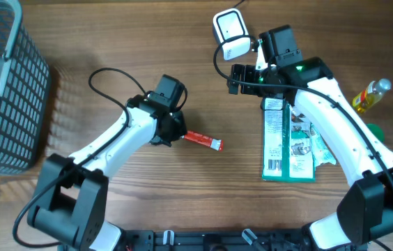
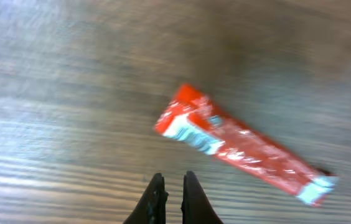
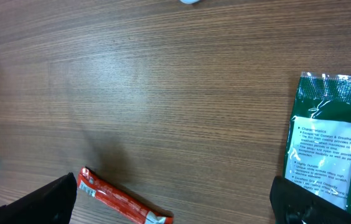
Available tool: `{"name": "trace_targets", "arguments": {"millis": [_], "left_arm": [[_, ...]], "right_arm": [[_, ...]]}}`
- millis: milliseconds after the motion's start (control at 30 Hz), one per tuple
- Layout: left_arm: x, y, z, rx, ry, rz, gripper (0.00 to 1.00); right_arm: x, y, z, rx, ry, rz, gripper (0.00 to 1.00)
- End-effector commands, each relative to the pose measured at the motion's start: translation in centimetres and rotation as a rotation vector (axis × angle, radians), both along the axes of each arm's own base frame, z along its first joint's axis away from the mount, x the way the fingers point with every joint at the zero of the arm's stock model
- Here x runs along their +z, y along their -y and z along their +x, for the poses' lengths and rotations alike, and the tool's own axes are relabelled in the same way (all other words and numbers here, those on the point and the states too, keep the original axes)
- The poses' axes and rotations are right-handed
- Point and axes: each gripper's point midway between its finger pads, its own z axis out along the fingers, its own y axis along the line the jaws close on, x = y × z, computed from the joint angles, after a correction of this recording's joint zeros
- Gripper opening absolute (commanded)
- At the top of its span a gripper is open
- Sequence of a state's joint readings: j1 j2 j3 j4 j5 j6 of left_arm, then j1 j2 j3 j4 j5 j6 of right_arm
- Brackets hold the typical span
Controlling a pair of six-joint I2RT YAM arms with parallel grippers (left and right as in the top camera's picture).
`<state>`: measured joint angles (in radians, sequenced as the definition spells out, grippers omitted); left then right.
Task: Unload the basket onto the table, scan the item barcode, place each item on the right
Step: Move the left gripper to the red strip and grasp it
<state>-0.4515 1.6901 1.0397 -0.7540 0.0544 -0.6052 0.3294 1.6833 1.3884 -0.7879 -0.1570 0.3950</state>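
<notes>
Left gripper [image 2: 172, 180] sits closest, fingers clenched together on nothing, tips just short of the red packet [image 2: 244, 146], which lies flat and slanted on the table [image 2: 51, 93]. No barcode shows on its upper face. Clenched like this, a descent would likely shove the slick wrapper aside rather than lift it. Beyond the packet the right gripper [image 1: 242, 77] hangs spread wide and empty, with the white scanner [image 1: 230, 31] just past it — its cable could snag. A green pouch [image 1: 288, 143] lies beside the packet under the right arm, a yellow bottle [image 1: 371, 95] farther out — and a basket [image 1: 15, 90] on the packet's opposite side.
</notes>
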Motion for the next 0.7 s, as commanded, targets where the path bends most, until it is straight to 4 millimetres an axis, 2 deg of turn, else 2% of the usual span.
{"name": "trace_targets", "arguments": {"millis": [0, 133, 233, 467, 667], "left_arm": [[-1.8, -1.2, -0.8, 0.019, -0.052, 0.073, 0.04], [-3.2, -0.9, -1.4, 0.0, -0.093, 0.094, 0.05], [-3.7, -0.8, -1.2, 0.0, -0.092, 0.094, 0.06], [-4.4, -0.1, 0.2, 0.001, -0.048, 0.071, 0.06], [-4.0, 1.2, 2.8, 0.003, 0.057, 0.018, 0.07]], "right_arm": [[0.3, -0.5, 0.0, 0.011, 0.003, 0.016, 1.0], [0.3, -0.5, 0.0, 0.011, 0.003, 0.016, 1.0], [0.3, -0.5, 0.1, 0.011, 0.003, 0.016, 1.0], [0.3, -0.5, 0.1, 0.011, 0.003, 0.016, 1.0], [0.3, -0.5, 0.0, 0.011, 0.003, 0.016, 1.0]]}}
